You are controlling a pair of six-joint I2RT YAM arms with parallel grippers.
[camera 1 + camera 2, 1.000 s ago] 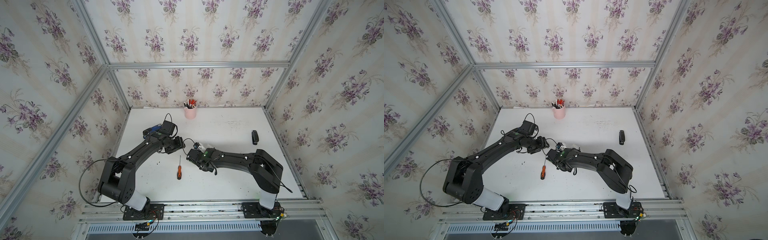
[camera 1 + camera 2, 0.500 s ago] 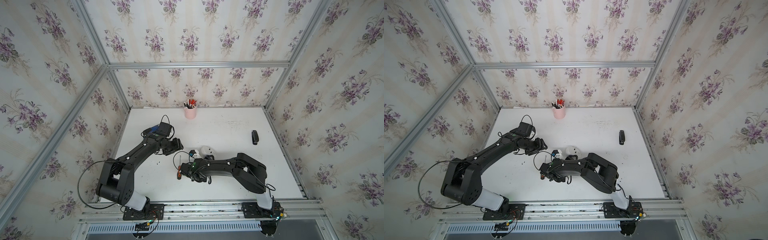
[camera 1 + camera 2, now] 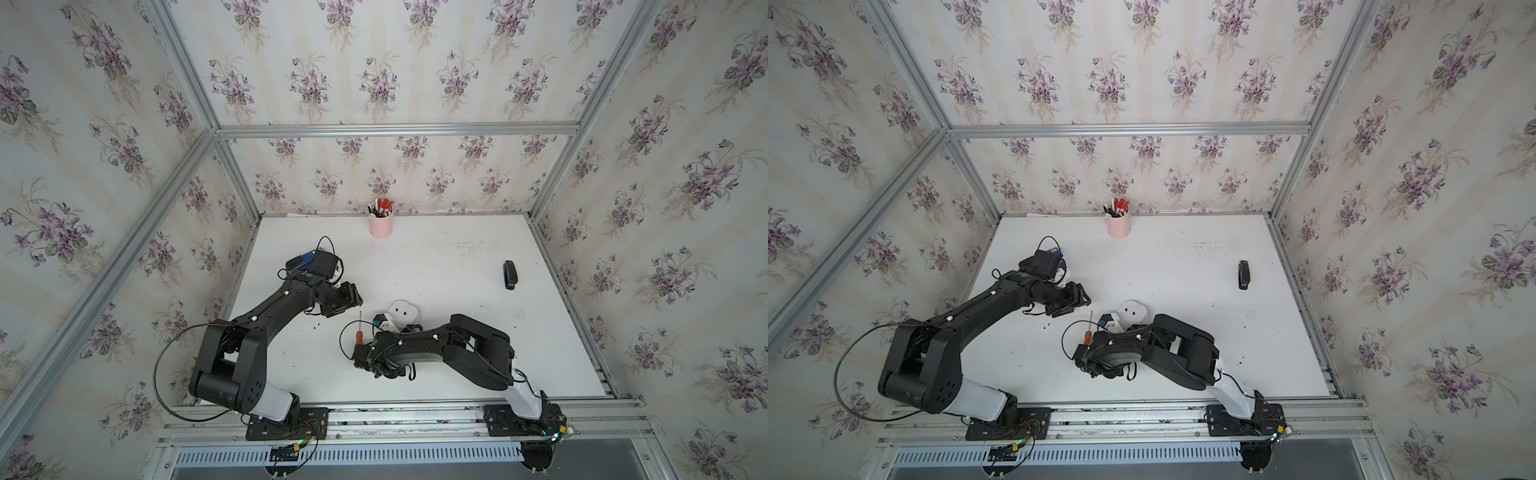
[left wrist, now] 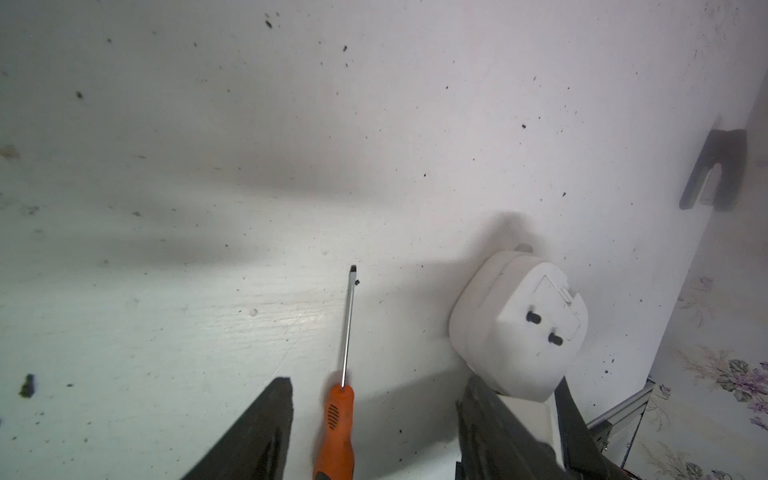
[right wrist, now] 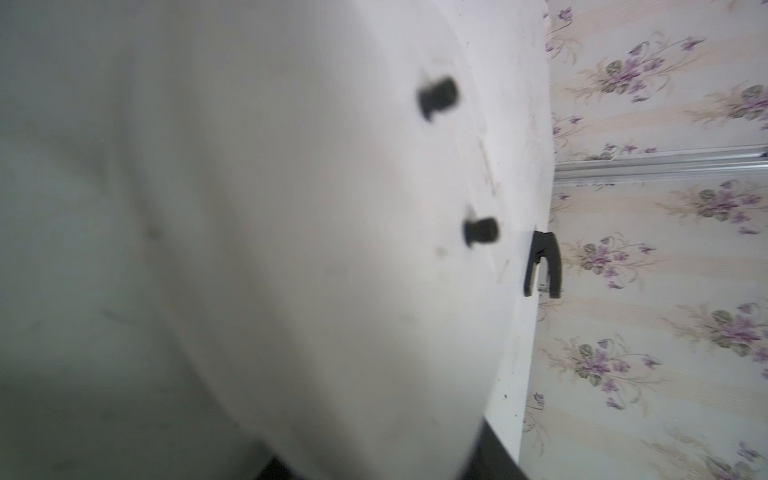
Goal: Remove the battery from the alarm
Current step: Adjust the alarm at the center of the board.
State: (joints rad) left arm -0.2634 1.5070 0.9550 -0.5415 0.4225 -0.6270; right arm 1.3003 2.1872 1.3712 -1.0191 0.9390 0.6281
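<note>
The white alarm (image 3: 402, 312) rests tilted on the table, back up, with two black knobs (image 4: 534, 318) and a closed cover panel. It fills the right wrist view (image 5: 291, 208). My right gripper (image 3: 390, 326) sits at its near end, with a dark finger either side of the body (image 5: 386, 461). Whether the fingers still press the alarm does not show. My left gripper (image 3: 350, 300) hovers to the left of the alarm, open and empty (image 4: 376, 384). The battery is hidden.
An orange-handled screwdriver (image 3: 358, 334) lies just left of the alarm, under the left gripper (image 4: 337, 419). A pink pen cup (image 3: 380, 226) stands at the back wall. A black clip-like object (image 3: 509, 275) lies at the right. Dark crumbs dot the white table (image 3: 436, 266).
My right arm has swung its wrist toward the front left and brought the alarm down from beside the left gripper onto the table. The left gripper has drawn back a little.
</note>
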